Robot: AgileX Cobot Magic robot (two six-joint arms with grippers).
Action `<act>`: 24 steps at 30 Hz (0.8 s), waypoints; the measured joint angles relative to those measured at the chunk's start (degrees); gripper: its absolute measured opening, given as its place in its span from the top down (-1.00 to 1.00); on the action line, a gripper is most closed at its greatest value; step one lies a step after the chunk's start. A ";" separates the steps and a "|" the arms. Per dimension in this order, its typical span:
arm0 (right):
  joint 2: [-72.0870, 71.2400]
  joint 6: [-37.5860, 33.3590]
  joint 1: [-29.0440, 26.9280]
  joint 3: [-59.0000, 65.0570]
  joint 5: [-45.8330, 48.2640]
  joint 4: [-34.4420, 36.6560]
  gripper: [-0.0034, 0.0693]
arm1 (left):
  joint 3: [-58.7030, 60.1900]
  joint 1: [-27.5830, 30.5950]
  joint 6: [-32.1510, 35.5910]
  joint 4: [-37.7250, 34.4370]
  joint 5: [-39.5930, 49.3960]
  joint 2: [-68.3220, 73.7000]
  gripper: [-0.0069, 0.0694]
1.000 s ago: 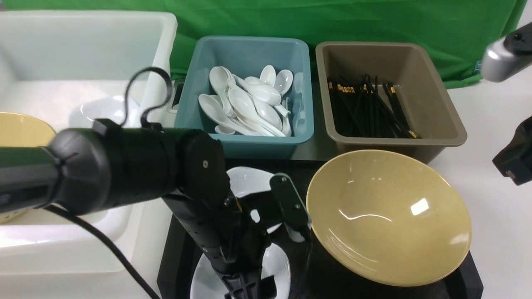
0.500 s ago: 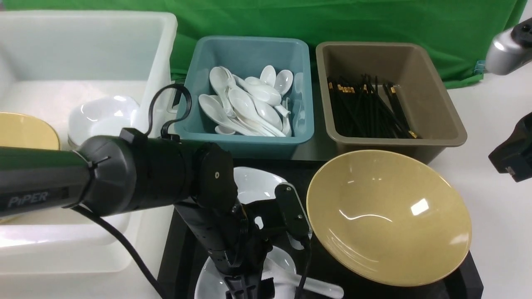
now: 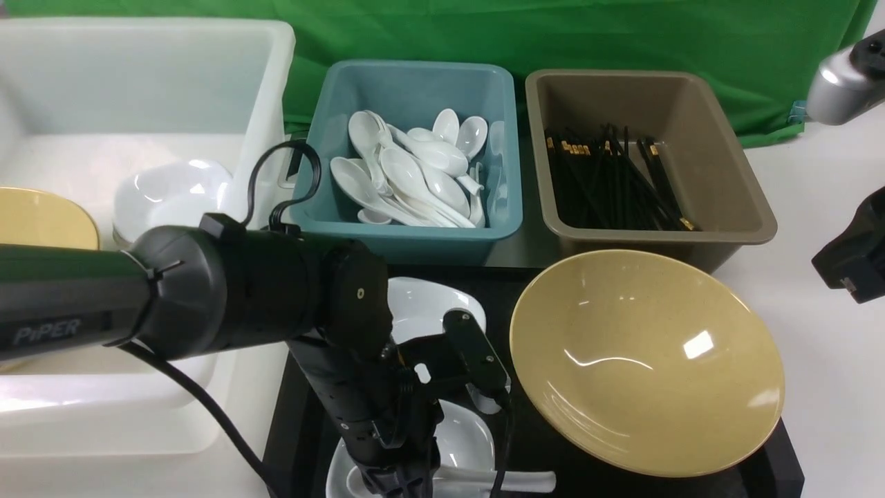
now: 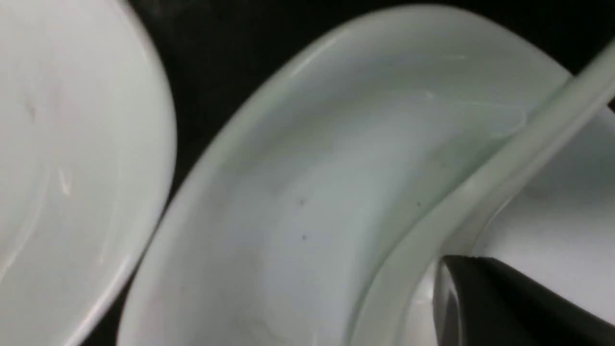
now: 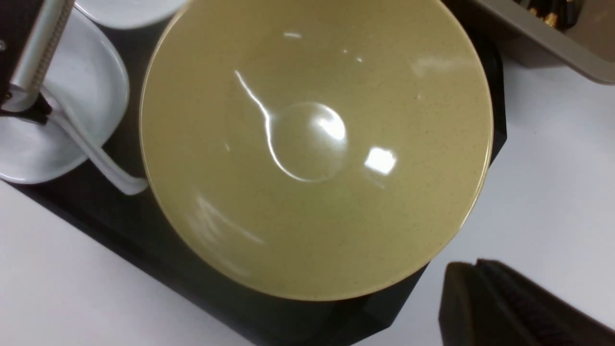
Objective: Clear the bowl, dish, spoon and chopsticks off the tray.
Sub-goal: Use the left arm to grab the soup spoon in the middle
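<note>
Lower centre, your left gripper [image 5: 42, 114] is clenched at the spoon [image 3: 518, 481], hold unclear; right gripper [image 5: 473, 269] clenched, empty. Bowl [image 3: 643, 387], dishes [image 3: 470, 439], spoon remain on the tray [image 3: 780, 460]; chopsticks look done.

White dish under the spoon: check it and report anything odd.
The white dish shows a few tiny dark specks on its otherwise glossy surface; dirt or flaws, I can't tell. The spoon lies askew, its handle jutting past the rim. I see no breakage.
</note>
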 joint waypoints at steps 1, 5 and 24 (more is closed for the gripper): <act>0.00 -0.01 0.00 0.00 0.00 0.00 0.92 | 0.00 0.00 -0.65 0.23 0.39 -0.37 0.84; 0.00 -0.25 0.00 0.00 0.00 0.00 0.92 | 0.00 0.05 -3.36 0.62 1.03 -1.95 0.83; 0.00 -0.83 0.00 0.00 -0.02 0.00 0.92 | 0.00 -0.96 -1.01 -2.49 -8.81 -2.90 -0.56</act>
